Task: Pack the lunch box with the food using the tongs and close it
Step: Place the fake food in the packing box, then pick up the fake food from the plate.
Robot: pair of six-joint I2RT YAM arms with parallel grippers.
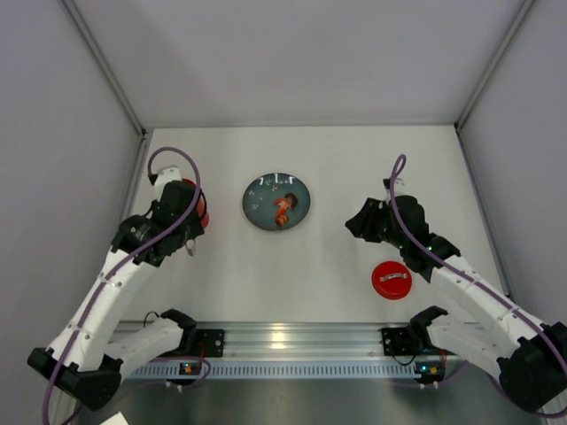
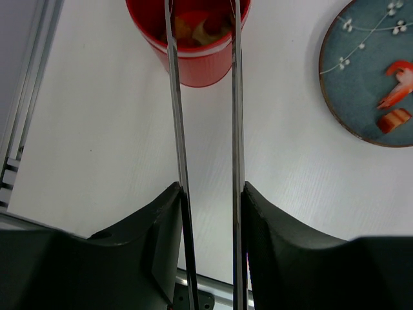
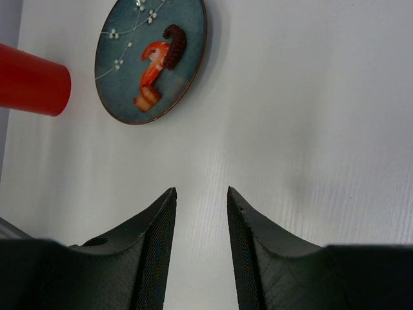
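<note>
Robot lab bench set up as a closed test cell. White tabletop (image 1: 337,168) boxed in by plain pale panels (image 1: 301,53) on the left, far and right sides. Grey metal struts (image 1: 99,62) run along the panel joins. Slotted aluminium rail (image 1: 292,341) lies along the near edge, with the left arm (image 1: 115,283) and right arm (image 1: 478,292) bolted to it and a small lit board (image 1: 431,363) by each base. Purple cable (image 1: 174,150) loops along each arm. Household items sit as props, well apart: blue-grey plate (image 1: 261,211), red lunch box (image 1: 203,207), red lid (image 1: 391,281).
</note>
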